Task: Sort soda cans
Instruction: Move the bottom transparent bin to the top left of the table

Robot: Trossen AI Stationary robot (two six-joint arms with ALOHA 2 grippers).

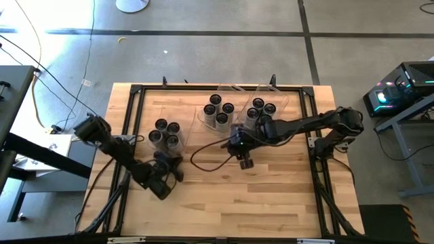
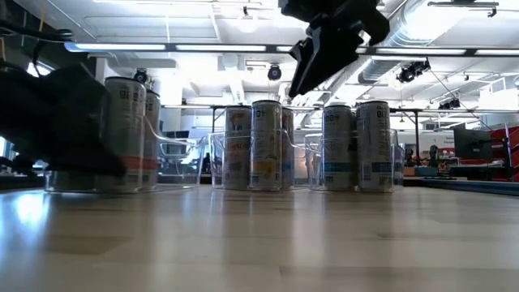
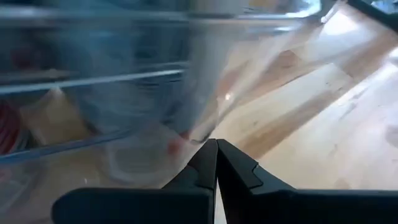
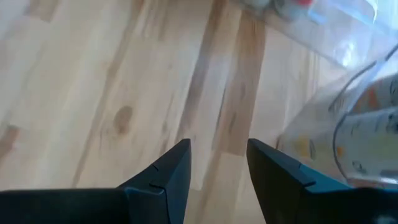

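Observation:
Soda cans with dark tops stand upright in three clear bins: several in the left bin [image 1: 166,133], several in the middle bin [image 1: 218,111], several in the right bin [image 1: 262,110]. In the low view the cans [image 2: 266,146] show as silvery cylinders with coloured prints. My left gripper [image 1: 169,163] is shut, low on the near side of the left bin, whose clear wall [image 3: 124,93] fills its wrist view. My right gripper [image 1: 245,163] hangs open above bare table, on the near side of the middle and right bins, with nothing between its fingers [image 4: 168,168]. My left gripper [image 3: 216,144] points its shut fingertips, slanting down, at the lower near wall of the left bin [image 3: 199,134]. I cannot tell whether they touch the wall.
A dark frame [image 1: 135,91] runs around the wooden table [image 1: 224,203]. A black cable [image 1: 203,159] loops on the wood between the arms. The near half of the table is bare wood. A clear bin with a can [image 4: 367,130] shows at the edge of the right wrist view.

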